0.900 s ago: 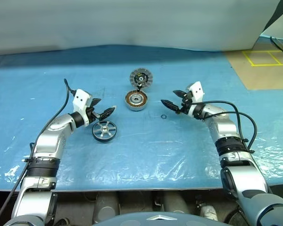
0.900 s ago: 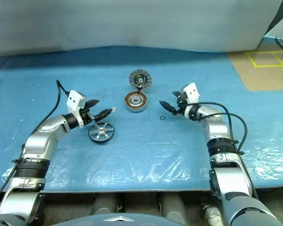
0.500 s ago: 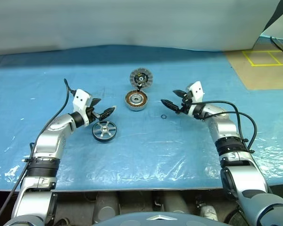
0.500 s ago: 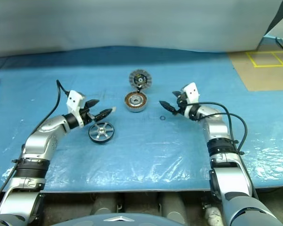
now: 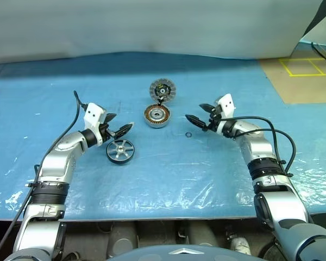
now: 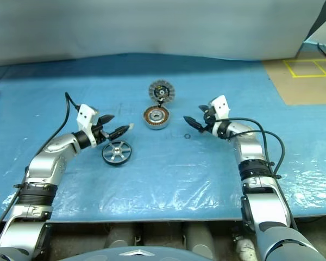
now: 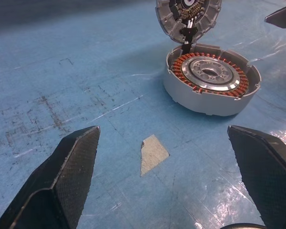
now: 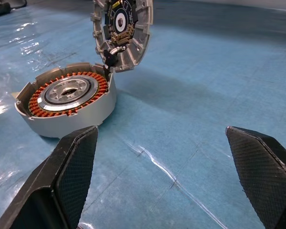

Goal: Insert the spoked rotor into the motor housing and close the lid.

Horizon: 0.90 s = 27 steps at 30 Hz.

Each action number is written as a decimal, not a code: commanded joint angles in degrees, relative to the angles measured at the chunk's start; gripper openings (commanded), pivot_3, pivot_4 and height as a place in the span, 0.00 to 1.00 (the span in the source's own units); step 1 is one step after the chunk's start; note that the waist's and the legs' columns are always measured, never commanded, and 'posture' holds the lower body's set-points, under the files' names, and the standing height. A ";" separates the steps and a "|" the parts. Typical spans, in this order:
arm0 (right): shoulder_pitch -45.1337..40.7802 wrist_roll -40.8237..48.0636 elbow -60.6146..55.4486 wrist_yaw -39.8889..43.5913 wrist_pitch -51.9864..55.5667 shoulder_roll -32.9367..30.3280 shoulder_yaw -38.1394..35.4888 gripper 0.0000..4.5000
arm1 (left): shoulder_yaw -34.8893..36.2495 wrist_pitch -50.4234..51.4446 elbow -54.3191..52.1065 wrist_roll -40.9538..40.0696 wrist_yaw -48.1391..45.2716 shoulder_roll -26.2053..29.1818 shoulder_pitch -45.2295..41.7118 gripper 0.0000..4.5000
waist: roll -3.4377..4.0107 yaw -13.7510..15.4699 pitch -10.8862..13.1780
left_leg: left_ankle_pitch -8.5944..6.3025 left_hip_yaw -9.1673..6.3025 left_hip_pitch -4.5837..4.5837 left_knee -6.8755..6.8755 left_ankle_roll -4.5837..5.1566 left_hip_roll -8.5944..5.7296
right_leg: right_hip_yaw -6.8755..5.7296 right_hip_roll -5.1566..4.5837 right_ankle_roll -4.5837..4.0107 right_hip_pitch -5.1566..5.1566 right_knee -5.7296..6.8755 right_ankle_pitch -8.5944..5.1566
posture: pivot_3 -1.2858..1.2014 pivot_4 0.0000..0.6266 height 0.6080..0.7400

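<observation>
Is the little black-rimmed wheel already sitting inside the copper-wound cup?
No, the spoked rotor lies on the blue sheet beside the left hand, apart from the motor housing.

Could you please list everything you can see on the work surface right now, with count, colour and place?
spoked rotor: one, black rim with silver spokes, flat on the sheet just below the left gripper.
motor housing: one, silver-grey with copper windings, centre of the sheet, open.
lid: one, silver segmented face with dark centre, raised open at the housing's far edge.
small ring: one, dark, on the sheet between housing and right gripper.
blue sheet: one, covers the table.
yellow tape markings: on the tan floor, far right.
left gripper: one, black fingers, open, above the rotor.
right gripper: one, black fingers, open, right of the housing.
</observation>
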 commanded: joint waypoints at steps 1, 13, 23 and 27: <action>-1.38 0.19 -0.21 -2.03 -1.79 -0.16 -1.88 1.00 | 0.55 -0.83 -1.08 -0.07 -0.38 0.53 -0.83 1.00 | 0.00 0.00 0.00 | 0.00 0.00 0.00 0.00 0.00 0.00 | 0.00 0.00 0.00 0.00 0.00 0.00 | 0.52 0.24 1.00; -2.15 -1.03 1.56 -3.11 -1.58 -0.47 -1.17 1.00 | 0.49 -1.29 -1.21 -0.01 0.04 -0.21 -0.08 1.00 | 0.00 -0.01 0.00 | 0.00 0.00 0.00 0.00 0.00 0.00 | 0.00 0.00 0.00 0.00 0.00 0.00 | 0.52 0.24 1.00; -0.78 -1.35 -4.45 2.31 2.81 -3.61 0.94 1.00 | 0.41 -1.59 -0.39 0.11 -0.31 -0.26 -0.12 1.00 | 0.00 0.04 0.00 | 0.00 0.00 -0.01 0.00 0.00 -0.01 | 0.00 0.00 0.00 0.00 0.00 0.00 | 0.52 0.24 1.00; -1.78 -7.35 -11.81 12.75 4.11 -10.39 9.84 1.00 | 0.16 -1.92 0.18 0.21 -0.38 -0.54 -0.20 1.00 | -0.01 0.02 0.00 | 0.00 -0.01 -0.03 0.00 0.00 -0.01 | 0.00 0.01 0.00 0.00 0.00 0.00 | 0.52 0.24 1.00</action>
